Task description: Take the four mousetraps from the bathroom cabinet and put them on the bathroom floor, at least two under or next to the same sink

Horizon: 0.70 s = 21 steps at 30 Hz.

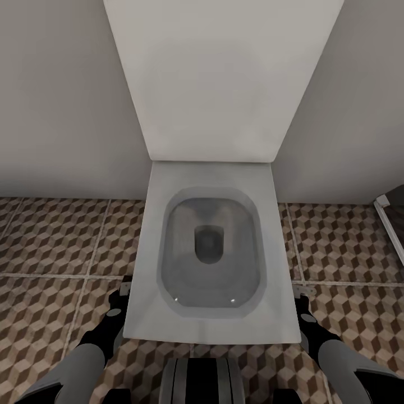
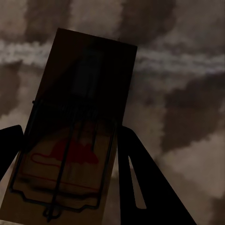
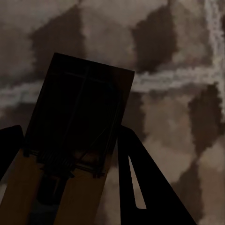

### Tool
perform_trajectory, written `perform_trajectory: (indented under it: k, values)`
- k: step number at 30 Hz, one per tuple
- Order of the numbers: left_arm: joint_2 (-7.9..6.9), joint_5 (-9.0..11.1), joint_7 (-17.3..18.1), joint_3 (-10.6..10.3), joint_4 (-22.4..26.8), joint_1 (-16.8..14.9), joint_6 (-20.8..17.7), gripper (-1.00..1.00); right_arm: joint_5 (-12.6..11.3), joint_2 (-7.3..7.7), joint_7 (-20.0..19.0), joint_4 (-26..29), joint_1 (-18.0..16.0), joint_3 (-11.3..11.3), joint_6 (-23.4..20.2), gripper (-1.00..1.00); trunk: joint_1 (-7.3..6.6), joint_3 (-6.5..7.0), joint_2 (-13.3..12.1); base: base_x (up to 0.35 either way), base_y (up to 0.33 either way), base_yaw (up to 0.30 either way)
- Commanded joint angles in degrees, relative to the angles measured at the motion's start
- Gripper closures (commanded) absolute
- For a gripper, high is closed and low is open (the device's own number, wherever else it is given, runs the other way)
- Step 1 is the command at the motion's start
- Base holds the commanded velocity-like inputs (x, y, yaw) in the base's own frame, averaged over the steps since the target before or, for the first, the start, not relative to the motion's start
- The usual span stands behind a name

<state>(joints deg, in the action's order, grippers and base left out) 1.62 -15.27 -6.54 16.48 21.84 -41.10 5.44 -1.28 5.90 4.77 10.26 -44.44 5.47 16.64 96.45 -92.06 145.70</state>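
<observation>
My left gripper [image 2: 68,136] is shut on a wooden mousetrap [image 2: 77,117] with dark wire parts and a red mark, held above the cube-patterned bathroom floor [image 2: 187,117]. The right gripper [image 3: 70,136] is shut on a second mousetrap [image 3: 75,122], also over the tiles. In the head view the left gripper [image 1: 123,289] hangs low beside the toilet's left front corner. On the other side, the right gripper [image 1: 303,293] is by the right front corner. The bathroom floor [image 1: 50,247] spreads to both sides. The cabinet and the bathroom sink are out of view.
A white toilet [image 1: 210,174] with its lid raised against the pale wall stands straight ahead between my arms. A white-framed dark edge [image 1: 390,221] shows at the far right. My trunk [image 1: 202,381] is at the bottom centre.
</observation>
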Motion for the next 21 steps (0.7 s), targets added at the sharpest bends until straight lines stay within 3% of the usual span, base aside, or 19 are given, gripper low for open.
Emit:
perform_trajectory:
  k: [1, 21]
  values:
    - [0.05, -0.63, 0.12, 0.4, -0.04, -0.03, 0.23, 1.0, -0.19, -0.01, -0.13, -0.06, -0.03, 0.22, 0.23, 1.0, -0.01, -0.03, 0.01, 0.0, 0.0, 0.0]
    - [0.06, -0.56, 0.12, 0.31, -0.23, -0.03, 0.02, 1.0, -0.55, 0.07, -1.81, -1.08, -0.03, 0.29, -1.71, 1.0, -0.01, -0.03, 0.01, 0.0, 0.0, 0.0]
